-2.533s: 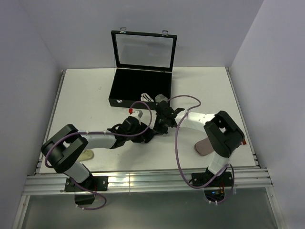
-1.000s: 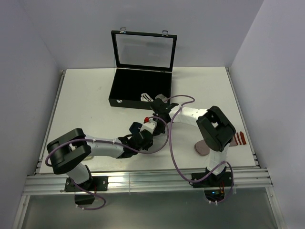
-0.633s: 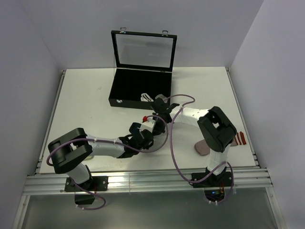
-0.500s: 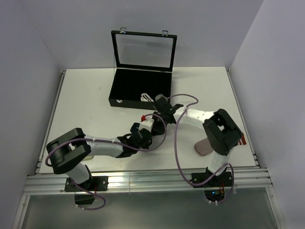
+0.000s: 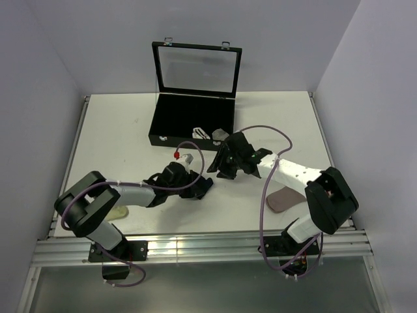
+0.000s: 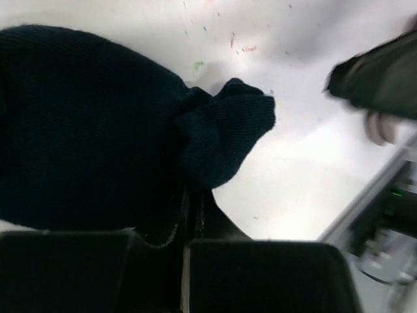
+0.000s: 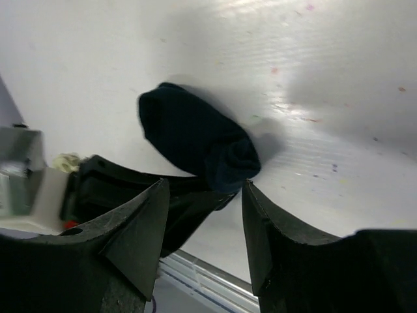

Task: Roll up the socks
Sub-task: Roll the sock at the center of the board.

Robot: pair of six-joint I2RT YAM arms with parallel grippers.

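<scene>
Left jaws clamped on navy sock [image 6: 98,130], right jaws parted, withdrawn

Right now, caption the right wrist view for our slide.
Open right gripper faces a bunched navy fabric sock pinched by the left gripper on a white table.

— Gripping anything down there?
— Pinching a fold of the navy sock [image 6: 98,130] between the left gripper's tightly closed jaws.
— And lying where?
— Lying bunched on the speckled white surface [image 6: 306,156].
</scene>
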